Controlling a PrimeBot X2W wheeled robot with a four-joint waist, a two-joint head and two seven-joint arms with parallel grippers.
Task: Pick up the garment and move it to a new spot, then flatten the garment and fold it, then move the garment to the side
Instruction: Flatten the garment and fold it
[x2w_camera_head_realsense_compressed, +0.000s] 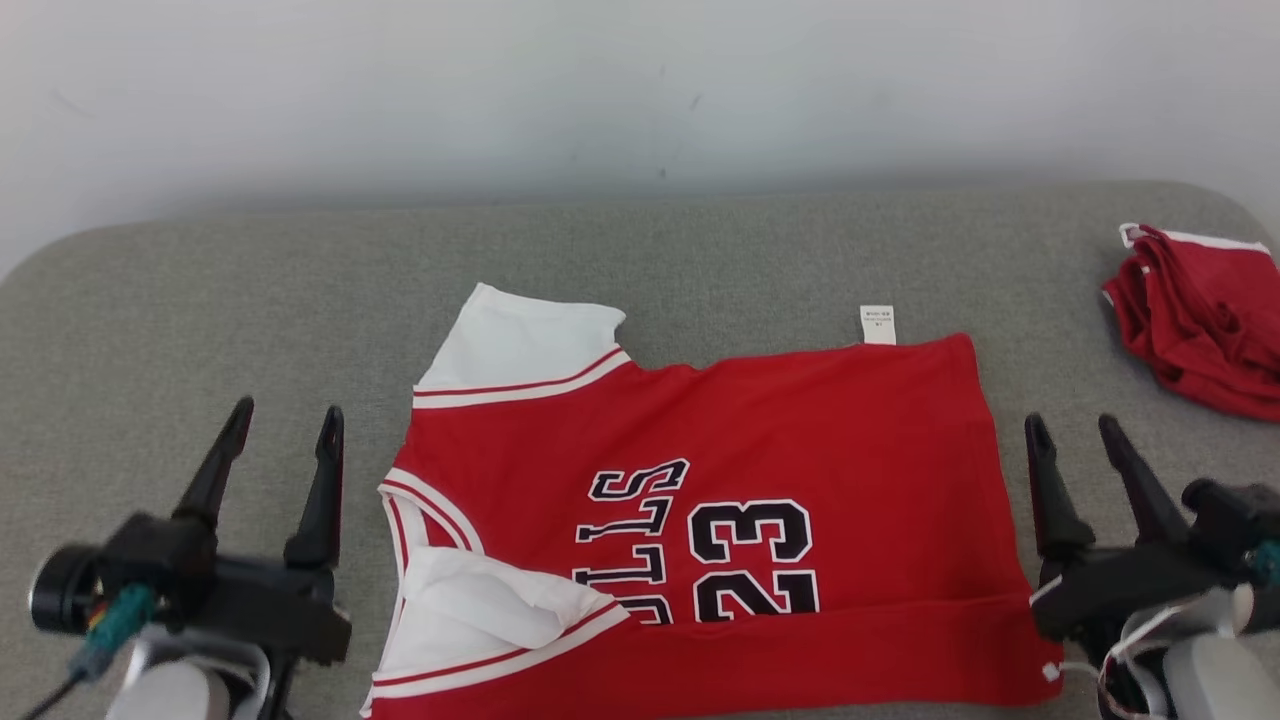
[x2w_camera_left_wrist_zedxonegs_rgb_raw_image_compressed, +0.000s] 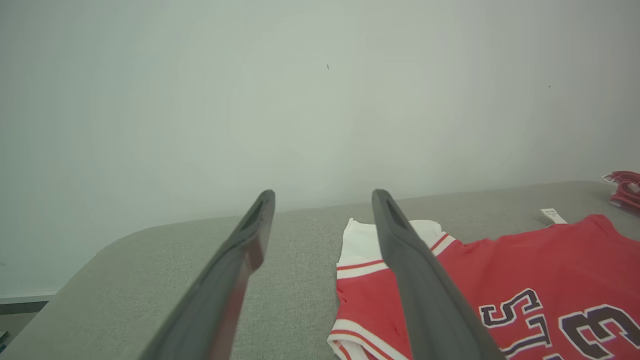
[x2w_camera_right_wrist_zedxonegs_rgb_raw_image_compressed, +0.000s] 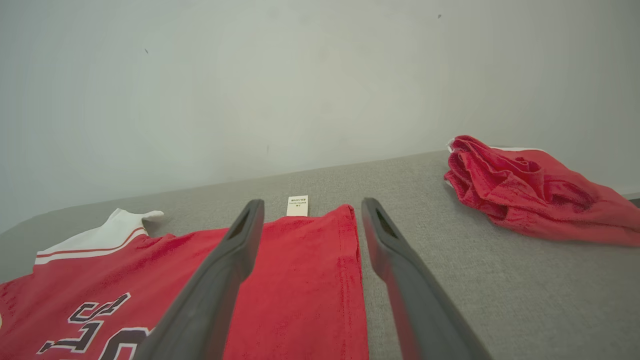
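Left gripper (x2w_camera_head_realsense_compressed: 288, 410), right gripper (x2w_camera_head_realsense_compressed: 1072, 422) both released, empty; one jersey (x2w_camera_head_realsense_compressed: 800, 430) flat; one crumpled red garment (x2w_camera_head_realsense_compressed: 1200, 320).

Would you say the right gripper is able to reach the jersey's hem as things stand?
Probably yes. The right gripper is open, just beside the hem of the jersey, with bare grey surface between them; the crumpled red cloth lies well clear.

Bare bench (x2w_camera_head_realsense_compressed: 200, 300) lies left of the jersey (x2w_camera_head_realsense_compressed: 800, 420) and behind it; a crumpled red cloth (x2w_camera_head_realsense_compressed: 1200, 320) crowds the far right corner.
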